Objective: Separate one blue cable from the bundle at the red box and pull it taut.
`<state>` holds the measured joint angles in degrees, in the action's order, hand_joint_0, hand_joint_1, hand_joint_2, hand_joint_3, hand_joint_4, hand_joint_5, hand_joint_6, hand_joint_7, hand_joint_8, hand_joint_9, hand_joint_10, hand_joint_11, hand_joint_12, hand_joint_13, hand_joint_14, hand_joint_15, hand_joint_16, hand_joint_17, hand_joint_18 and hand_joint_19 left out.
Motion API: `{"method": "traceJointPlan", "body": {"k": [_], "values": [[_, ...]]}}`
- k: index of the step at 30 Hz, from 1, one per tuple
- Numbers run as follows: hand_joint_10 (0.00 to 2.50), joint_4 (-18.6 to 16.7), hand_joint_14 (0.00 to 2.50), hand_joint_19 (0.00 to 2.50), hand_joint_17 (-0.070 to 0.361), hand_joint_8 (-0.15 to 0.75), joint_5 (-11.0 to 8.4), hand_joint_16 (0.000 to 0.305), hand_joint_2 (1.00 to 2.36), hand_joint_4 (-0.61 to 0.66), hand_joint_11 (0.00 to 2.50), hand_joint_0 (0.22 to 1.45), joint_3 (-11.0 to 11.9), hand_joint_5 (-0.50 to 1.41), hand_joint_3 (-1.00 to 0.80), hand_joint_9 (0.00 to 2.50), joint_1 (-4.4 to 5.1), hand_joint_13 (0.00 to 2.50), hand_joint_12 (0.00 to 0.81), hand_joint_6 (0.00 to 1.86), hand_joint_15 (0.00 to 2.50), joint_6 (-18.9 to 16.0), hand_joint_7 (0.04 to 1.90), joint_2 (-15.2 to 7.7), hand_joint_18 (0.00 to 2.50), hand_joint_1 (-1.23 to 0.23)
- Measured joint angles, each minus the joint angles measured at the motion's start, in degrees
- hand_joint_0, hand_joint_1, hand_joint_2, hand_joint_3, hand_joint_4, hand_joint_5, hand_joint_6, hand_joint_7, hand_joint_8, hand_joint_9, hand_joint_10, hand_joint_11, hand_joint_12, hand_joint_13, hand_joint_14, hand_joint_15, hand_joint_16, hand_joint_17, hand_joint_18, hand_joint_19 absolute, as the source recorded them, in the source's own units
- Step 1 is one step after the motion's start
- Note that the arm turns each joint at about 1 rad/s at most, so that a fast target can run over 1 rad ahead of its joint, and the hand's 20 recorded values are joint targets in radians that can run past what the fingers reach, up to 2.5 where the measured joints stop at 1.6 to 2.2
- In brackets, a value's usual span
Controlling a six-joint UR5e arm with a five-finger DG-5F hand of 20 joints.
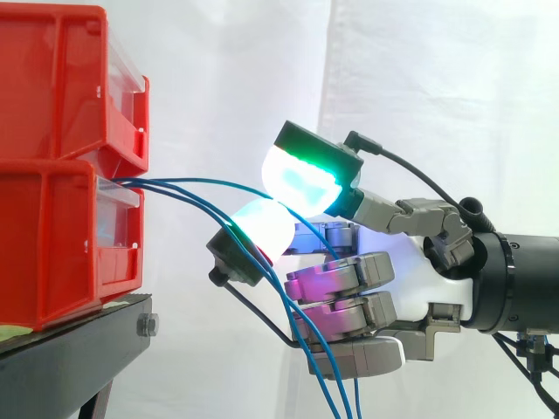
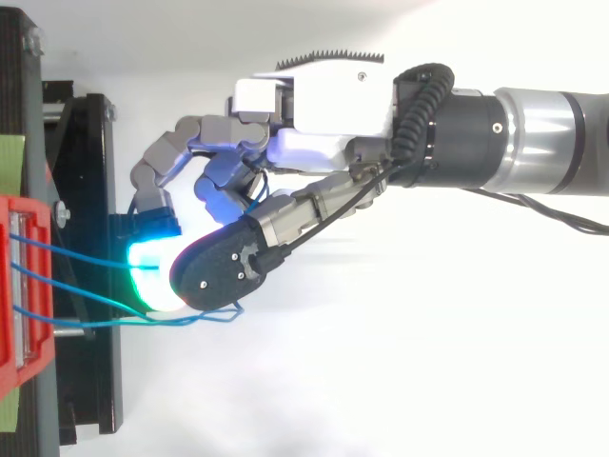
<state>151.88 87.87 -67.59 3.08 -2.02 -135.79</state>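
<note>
White curtain (image 1: 227,78) behind; a thin blue cable (image 1: 201,182) runs nearly level, left to right, from red box (image 1: 52,244) to hand (image 1: 441,266), pinched between its pads (image 1: 301,179)

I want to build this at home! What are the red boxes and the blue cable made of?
The red boxes look like glossy moulded plastic: shiny edges, clear fronts. The blue cable pinched by the robot hand seems thin wire in smooth plastic coating; it curves softly.
</note>
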Motion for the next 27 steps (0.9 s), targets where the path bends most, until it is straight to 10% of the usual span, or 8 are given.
{"method": "traceJointPlan", "body": {"k": [27], "values": [[1.41, 0.06, 2.43, 1.85, 0.072, 0.248, 0.06, 0.032, 1.0, -0.04, 1.4, 0.77, -0.17, -0.22, -0.5, 0.79, -0.08, 0.69, 0.342, 0.93, 1.42, -0.35, 1.0, 0.0, 1.07, -0.79]]}}
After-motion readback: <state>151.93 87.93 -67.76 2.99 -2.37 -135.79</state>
